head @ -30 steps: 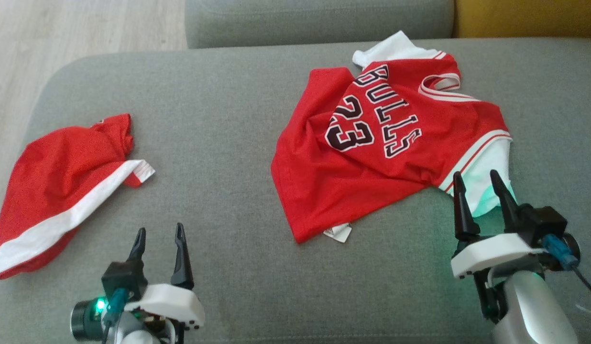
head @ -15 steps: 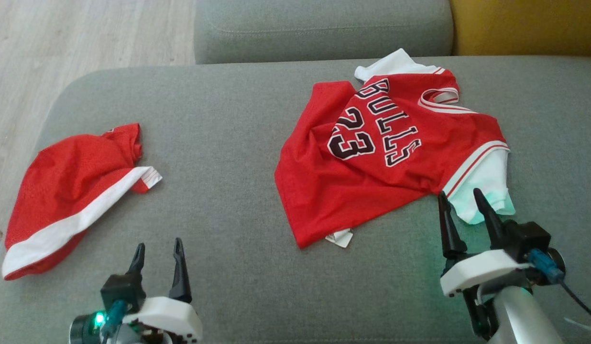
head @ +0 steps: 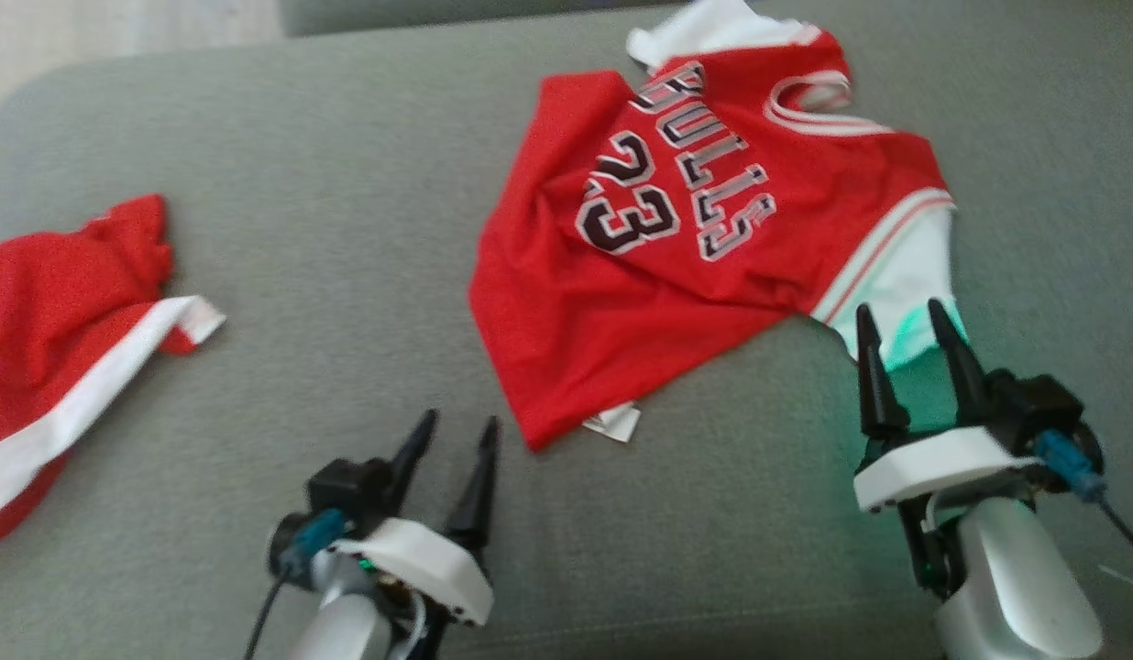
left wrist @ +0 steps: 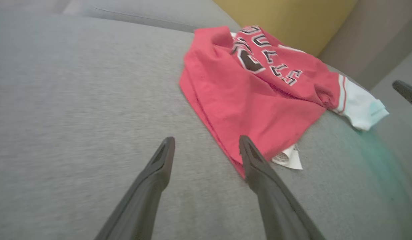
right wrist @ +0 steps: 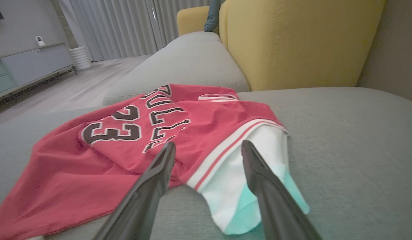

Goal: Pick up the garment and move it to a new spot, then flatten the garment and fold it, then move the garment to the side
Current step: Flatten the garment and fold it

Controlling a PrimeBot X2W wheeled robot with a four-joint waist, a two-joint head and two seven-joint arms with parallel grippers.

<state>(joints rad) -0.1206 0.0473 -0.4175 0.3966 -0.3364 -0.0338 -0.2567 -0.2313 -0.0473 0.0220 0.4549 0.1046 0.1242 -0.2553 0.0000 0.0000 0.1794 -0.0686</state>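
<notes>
The garment is a red jersey (head: 621,302) with "BULLS 23" lettering and white sleeves, lying rumpled on the grey sofa seat (head: 346,165). My left gripper (head: 459,422) stands open just short of the hem corner, where a white tag (head: 612,423) sticks out. In the left wrist view the jersey (left wrist: 259,110) lies ahead and right of the open left gripper (left wrist: 206,139). My right gripper (head: 901,310) is open over the near white sleeve (head: 906,275). In the right wrist view the right gripper (right wrist: 208,144) straddles the sleeve (right wrist: 236,180) and the striped trim of the jersey (right wrist: 102,156).
Red shorts with a white band (head: 53,321) lie on the seat's left end. A yellow cushion (right wrist: 292,43) and a second grey cushion (right wrist: 189,60) stand behind the jersey. Wooden floor (head: 90,27) lies past the sofa's left corner.
The head camera has shifted, so the whole picture slid. My left gripper has moved right, close to the jersey's hem corner. The right gripper stays at the white sleeve.
</notes>
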